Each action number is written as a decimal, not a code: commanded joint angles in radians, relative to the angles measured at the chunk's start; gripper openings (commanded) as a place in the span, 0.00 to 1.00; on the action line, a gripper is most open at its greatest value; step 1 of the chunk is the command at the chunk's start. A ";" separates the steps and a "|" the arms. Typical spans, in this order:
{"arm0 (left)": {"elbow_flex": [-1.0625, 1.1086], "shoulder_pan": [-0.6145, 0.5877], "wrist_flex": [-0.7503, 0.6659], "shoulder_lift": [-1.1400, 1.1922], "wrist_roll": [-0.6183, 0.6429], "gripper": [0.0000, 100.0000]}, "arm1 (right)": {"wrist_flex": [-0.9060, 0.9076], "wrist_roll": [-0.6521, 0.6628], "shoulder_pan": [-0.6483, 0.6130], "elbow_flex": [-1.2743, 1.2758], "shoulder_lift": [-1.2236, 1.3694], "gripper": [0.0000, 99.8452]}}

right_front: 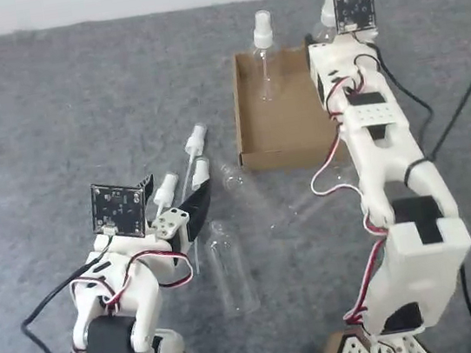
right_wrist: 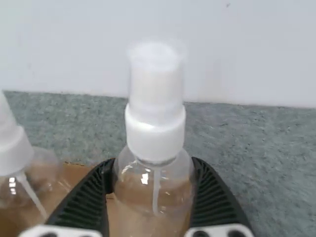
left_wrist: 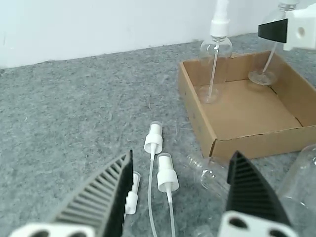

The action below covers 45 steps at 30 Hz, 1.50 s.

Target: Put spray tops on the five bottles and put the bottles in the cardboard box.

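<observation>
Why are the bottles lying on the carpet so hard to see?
High view: the nearer lying bottle is clear, so the grey carpet shows through and only faint glints outline it. Left wrist view: small highlights mark a second lying bottle. Right wrist view: the white spray top blends into the white wall.

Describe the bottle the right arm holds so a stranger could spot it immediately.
Look at the cardboard box on the grey carpet. Two capped bottles are at its far end. The held bottle is at the right corner, clamped in the right gripper; its neighbour stands free.
</observation>
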 commanded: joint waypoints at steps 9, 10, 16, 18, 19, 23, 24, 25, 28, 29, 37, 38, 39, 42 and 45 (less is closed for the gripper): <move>-0.004 -0.002 -0.026 -0.009 -0.003 0.28 | -0.108 -0.028 0.013 -0.132 0.131 0.01; -0.004 0.000 -0.026 -0.009 -0.003 0.28 | -0.108 -0.029 0.010 -0.132 0.136 0.01; -0.004 0.002 -0.023 -0.009 -0.003 0.28 | -0.102 -0.028 0.002 -0.132 0.148 0.01; -0.004 0.002 -0.023 -0.009 -0.003 0.28 | -0.105 -0.028 0.002 -0.132 0.148 0.01; -0.004 0.002 -0.023 -0.009 -0.003 0.28 | -0.105 -0.028 0.002 -0.132 0.148 0.01; -0.004 0.002 -0.023 -0.009 -0.003 0.28 | -0.105 -0.028 -0.010 -0.132 0.150 0.01; -0.004 0.002 -0.023 -0.009 -0.003 0.28 | -0.105 -0.028 -0.013 -0.132 0.150 0.01; -0.004 0.002 -0.021 -0.009 -0.003 0.28 | -0.107 -0.028 -0.015 -0.132 0.150 0.01; -0.004 0.002 -0.021 -0.009 -0.003 0.28 | -0.107 -0.028 -0.021 -0.132 0.150 0.01; -0.004 0.002 -0.021 -0.009 -0.003 0.28 | -0.107 -0.028 -0.022 -0.130 0.150 0.03; -0.004 0.000 -0.021 -0.009 -0.003 0.28 | -0.096 -0.026 -0.024 -0.129 0.150 0.20; -0.004 0.000 -0.021 -0.009 -0.003 0.28 | -0.096 -0.026 -0.024 -0.129 0.150 0.20; -0.004 0.000 -0.021 -0.009 -0.003 0.28 | -0.096 -0.026 -0.024 -0.129 0.150 0.20; -0.004 0.000 -0.021 -0.009 -0.003 0.28 | -0.096 -0.026 -0.024 -0.129 0.150 0.20; -0.004 -0.002 -0.021 -0.009 -0.003 0.28 | -0.096 -0.025 -0.024 -0.129 0.150 0.20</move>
